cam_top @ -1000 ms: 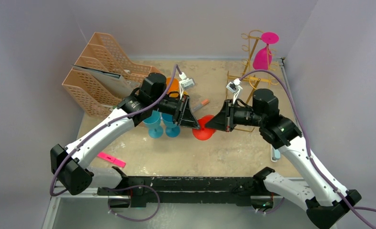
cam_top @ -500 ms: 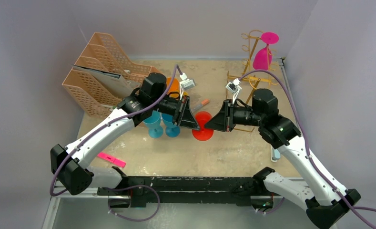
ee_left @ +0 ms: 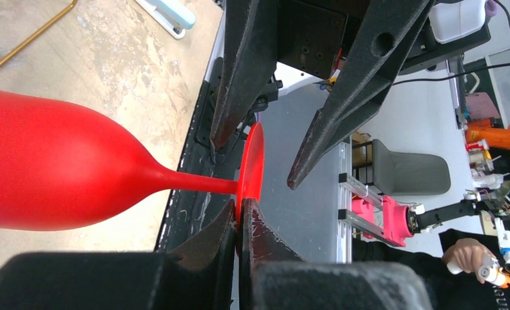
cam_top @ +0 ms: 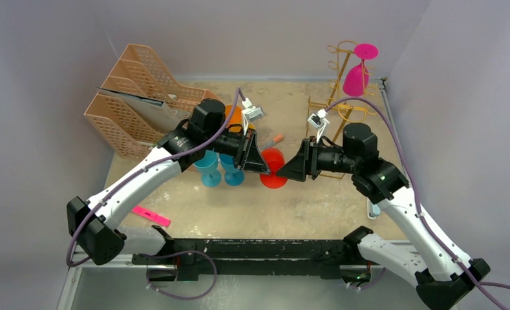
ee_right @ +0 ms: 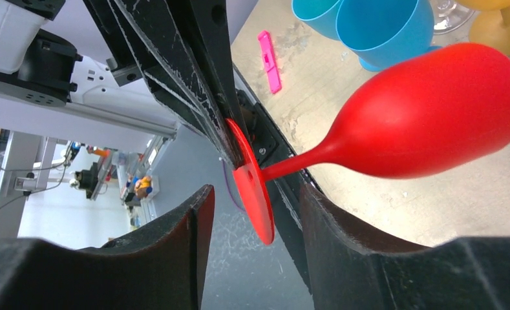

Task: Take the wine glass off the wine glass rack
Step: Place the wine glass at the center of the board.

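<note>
A red wine glass [cam_top: 275, 170] hangs upside down above the table between both arms, bowl [ee_left: 45, 168] toward the table, round foot [ee_right: 252, 194] level. My left gripper [ee_left: 240, 210] is shut on the foot's rim; it shows in the top view too [cam_top: 265, 169]. My right gripper [ee_right: 255, 194] is open, its jaws on either side of the foot's opposite edge without touching it, facing the left one [cam_top: 286, 172]. The gold wine glass rack [cam_top: 336, 97] stands at the back right, with a pink wine glass [cam_top: 357, 76] hanging upside down from a hook.
A peach lattice file organiser [cam_top: 136, 97] stands back left. Two blue cups [cam_top: 220, 169] and an orange glass [cam_top: 236, 116] sit under the left arm. A pink marker [cam_top: 150, 216] lies front left, an orange pen [cam_top: 276, 138] mid-table, a pale blue stapler [cam_top: 373, 208] by the right arm.
My right gripper has opened and let go of the red glass's foot. My left gripper has shut on the foot's other edge and now holds the glass alone.
</note>
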